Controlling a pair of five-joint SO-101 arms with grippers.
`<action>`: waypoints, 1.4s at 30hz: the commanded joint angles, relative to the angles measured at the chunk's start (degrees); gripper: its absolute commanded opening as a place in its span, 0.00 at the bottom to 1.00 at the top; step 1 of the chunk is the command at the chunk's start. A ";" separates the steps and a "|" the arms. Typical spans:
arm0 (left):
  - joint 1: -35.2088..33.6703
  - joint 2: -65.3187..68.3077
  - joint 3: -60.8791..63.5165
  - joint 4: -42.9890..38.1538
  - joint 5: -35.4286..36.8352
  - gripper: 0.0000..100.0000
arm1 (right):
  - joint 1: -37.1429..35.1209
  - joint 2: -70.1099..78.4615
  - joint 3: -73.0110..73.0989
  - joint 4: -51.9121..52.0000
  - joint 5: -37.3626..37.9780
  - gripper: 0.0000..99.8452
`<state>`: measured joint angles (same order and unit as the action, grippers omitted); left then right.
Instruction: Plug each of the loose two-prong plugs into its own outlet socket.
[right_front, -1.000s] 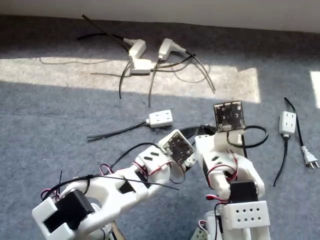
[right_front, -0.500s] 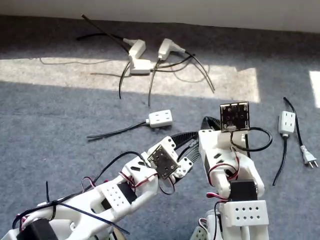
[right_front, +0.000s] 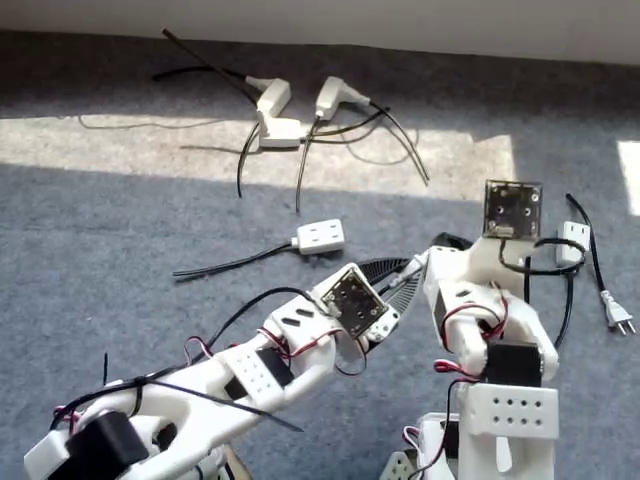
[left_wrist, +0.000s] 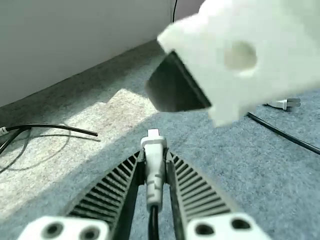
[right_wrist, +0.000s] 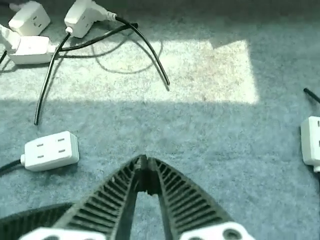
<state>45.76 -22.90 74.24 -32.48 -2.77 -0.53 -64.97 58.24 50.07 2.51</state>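
One plug (left_wrist: 155, 172) in the left claw (left_wrist: 154, 155), open carpet (left_wrist: 240, 165) ahead, wall (left_wrist: 75, 35) beyond

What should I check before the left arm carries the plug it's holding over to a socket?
1. Grip: white two-prong plug is clamped in the left pincer, with its black cord running back between the fingers: ok.
2. Right pincer is shut and empty, free to steady a socket: ok.
3. Target: white rectangular outlet socket lies on the grey carpet, slots up and unoccupied: ok.
4. Path ahead of the plug: right arm's white body hangs close in front: probably not ok.
5. Prongs straight: cannot tell.
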 joint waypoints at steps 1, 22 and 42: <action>-0.92 5.23 -5.23 -0.26 -0.44 0.01 | 0.75 -0.84 -9.80 6.73 -2.11 0.01; -21.58 4.97 -48.92 78.59 -0.09 0.01 | 7.78 -0.48 24.04 -23.25 -12.66 0.01; -23.60 52.00 -101.85 105.85 31.30 0.01 | 4.44 -0.57 29.32 -28.09 -12.57 0.01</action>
<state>22.55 21.93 -13.14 65.80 23.16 4.13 -64.97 88.04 23.25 -9.45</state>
